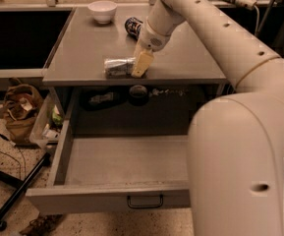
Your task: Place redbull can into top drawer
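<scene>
**Operator:** Where is your gripper?

**Me:** My gripper [140,66] is low over the grey table [82,43], near its front edge. My arm [205,18] reaches to it from the right, across the tabletop.

**Operator:** And the redbull can?

**Me:** The redbull can [117,67] lies on its side on the table, close to the front edge, with its length running left to right. My gripper sits at its right end and covers that end from this view.

**Operator:** Have you got hold of it?

**Me:** I cannot tell. My gripper overlaps the can, but the view does not show how far open it is or whether it has clamped on. The can rests on the tabletop, not lifted.

**Operator:** The top drawer?

**Me:** The top drawer [107,198] is pulled out wide below the table's front edge, toward the camera. Its small dark handle [145,201] sits at the centre of the front panel. The can is above it and farther back, on the table, not in the drawer.

**Operator:** Anything else up there?

**Me:** 2 things. A white bowl [102,11] stands at the back of the table. A dark blue can [132,25] lies just to the bowl's right, partly behind my arm. Both are well apart from the redbull can.
</scene>
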{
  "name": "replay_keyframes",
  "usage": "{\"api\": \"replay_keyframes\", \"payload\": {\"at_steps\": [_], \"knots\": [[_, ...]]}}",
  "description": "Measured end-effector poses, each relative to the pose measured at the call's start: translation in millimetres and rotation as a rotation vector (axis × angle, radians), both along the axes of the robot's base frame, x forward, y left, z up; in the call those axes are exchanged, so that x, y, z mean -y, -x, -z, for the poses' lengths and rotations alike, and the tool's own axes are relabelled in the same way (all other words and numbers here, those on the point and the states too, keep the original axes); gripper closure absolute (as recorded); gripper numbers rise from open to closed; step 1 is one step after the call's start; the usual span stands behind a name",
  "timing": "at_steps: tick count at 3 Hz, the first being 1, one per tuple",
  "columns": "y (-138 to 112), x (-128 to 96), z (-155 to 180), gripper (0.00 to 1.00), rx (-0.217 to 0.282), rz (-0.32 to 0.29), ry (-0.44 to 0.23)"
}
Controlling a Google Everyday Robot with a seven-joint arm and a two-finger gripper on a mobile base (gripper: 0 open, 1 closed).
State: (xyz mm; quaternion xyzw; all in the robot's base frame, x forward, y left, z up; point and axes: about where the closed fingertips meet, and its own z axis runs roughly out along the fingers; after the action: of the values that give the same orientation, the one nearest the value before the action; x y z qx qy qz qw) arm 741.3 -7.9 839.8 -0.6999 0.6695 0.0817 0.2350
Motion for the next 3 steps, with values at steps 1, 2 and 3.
{"api": "replay_keyframes", "payload": {"at_steps": [1, 2, 3], "knots": [[3.3, -0.7, -0.9, 1.0, -0.005, 0.001, -0.011], [10.6, -2.5, -1.1, 1.0, -0.01, 0.007, -0.015], [10.6, -2.5, -1.1, 1.0, -0.01, 0.007, -0.015]]}}
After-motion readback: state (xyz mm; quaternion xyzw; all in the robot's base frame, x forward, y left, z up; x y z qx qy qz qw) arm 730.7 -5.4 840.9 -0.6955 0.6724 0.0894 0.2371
